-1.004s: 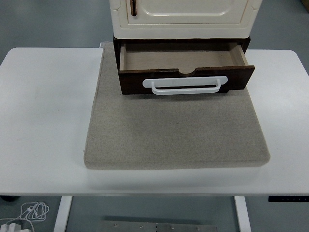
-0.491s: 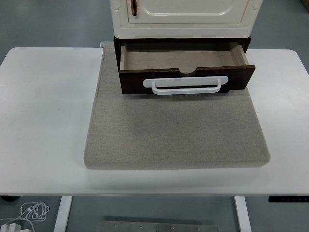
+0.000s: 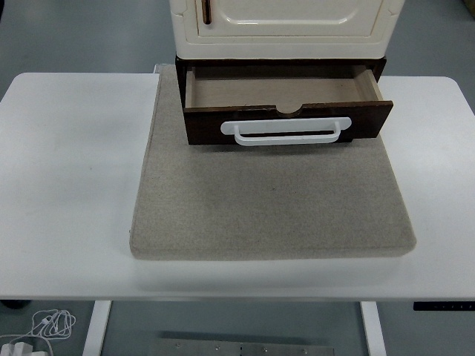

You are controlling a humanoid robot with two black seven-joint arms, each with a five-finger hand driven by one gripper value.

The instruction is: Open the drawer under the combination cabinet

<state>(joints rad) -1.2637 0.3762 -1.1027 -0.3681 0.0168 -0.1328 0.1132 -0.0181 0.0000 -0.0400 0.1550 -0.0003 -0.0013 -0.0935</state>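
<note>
We find almost nothing moved since the earlier frames: across the last second the whole scene sits a touch differently in the picture, the table's far edge at the same height as a second ago, while the drawer (image 3: 286, 111) stands pulled out by the same amount as before. The drawer is dark brown, open toward us, its pale wooden floor bare and fully exposed. Its front panel carries a white handle (image 3: 286, 132) running across the middle, with a shallow notch cut in the top edge just above it. The drawer projects from the dark base under the cream cabinet (image 3: 282, 21), whose panelled door shows at the top of the view with a small dark pull near its left side. Cabinet and drawer rest on the far part of a grey felt mat (image 3: 271, 204), which lies square on the white table (image 3: 67, 163) and reaches close to the near edge. Neither robot hand nor arm appears in the picture, so we cannot tell how the fingers stand. Below the near edge we note a coil of white cable (image 3: 44, 325) on the floor at lower left, and the table's white legs.
</note>
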